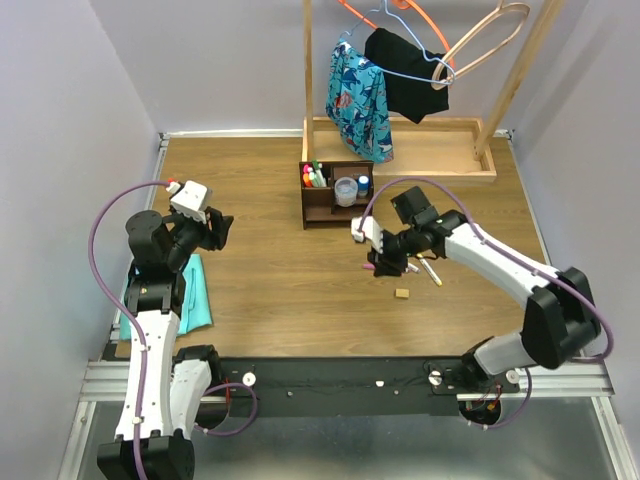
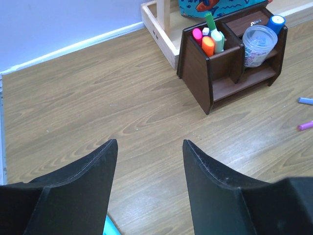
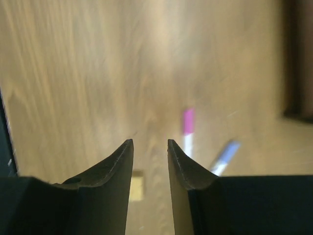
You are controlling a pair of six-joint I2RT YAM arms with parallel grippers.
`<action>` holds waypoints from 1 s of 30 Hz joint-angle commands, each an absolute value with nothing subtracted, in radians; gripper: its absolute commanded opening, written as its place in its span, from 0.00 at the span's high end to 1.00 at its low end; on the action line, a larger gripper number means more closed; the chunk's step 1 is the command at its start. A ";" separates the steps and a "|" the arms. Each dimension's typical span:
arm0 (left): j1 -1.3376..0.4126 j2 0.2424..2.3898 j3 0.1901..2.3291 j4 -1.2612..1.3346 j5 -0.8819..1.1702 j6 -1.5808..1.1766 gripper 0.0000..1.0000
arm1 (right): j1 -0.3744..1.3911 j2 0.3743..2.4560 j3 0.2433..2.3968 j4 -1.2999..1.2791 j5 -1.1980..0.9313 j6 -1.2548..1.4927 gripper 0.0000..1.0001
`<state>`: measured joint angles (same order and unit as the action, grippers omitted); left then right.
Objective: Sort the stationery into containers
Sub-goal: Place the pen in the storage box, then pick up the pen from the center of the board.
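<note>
The dark brown organizer (image 1: 322, 205) (image 2: 215, 78) stands mid-table. It holds upright highlighters and markers (image 2: 209, 41) and a clear round tub (image 2: 258, 44). On the table to its right lie a pink-capped marker (image 3: 188, 122) (image 2: 305, 126), a blue-capped marker (image 3: 227, 152) (image 2: 305, 101), a yellow-tipped marker (image 1: 432, 272) and a tan eraser (image 1: 402, 294) (image 3: 137, 185). My right gripper (image 1: 385, 262) (image 3: 149, 142) hovers over these loose pieces, open by a narrow gap with nothing between its fingers. My left gripper (image 1: 222, 230) (image 2: 150, 144) is open and empty, well to the left of the organizer.
A teal folded cloth (image 1: 190, 290) lies by the left arm's base. Behind the organizer is a clothes rack with a long light wooden tray (image 1: 440, 165), hanging garments (image 1: 358, 95) and hangers. Walls close in on the table's left, right and back.
</note>
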<state>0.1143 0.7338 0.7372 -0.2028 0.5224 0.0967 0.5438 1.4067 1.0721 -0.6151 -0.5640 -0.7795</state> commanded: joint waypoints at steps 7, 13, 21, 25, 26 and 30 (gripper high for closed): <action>0.121 0.713 0.724 -0.213 0.563 0.083 0.35 | 0.543 1.535 1.020 -0.674 -0.376 -0.871 0.55; 0.132 0.704 0.718 -0.233 0.558 0.084 0.35 | 0.543 1.610 1.043 -0.609 -0.331 -0.864 0.55; 0.158 0.712 0.721 -0.265 0.560 0.098 0.35 | 0.545 1.726 1.095 -0.549 -0.325 -0.862 0.55; 0.164 0.726 0.724 -0.262 0.561 0.101 0.35 | 0.545 1.767 1.117 -0.542 -0.331 -0.870 0.55; 0.166 0.727 0.726 -0.261 0.560 0.103 0.35 | 0.543 1.773 1.120 -0.540 -0.336 -0.870 0.55; 0.173 0.745 0.729 -0.253 0.558 0.103 0.35 | 0.548 1.799 1.115 -0.535 -0.350 -0.865 0.55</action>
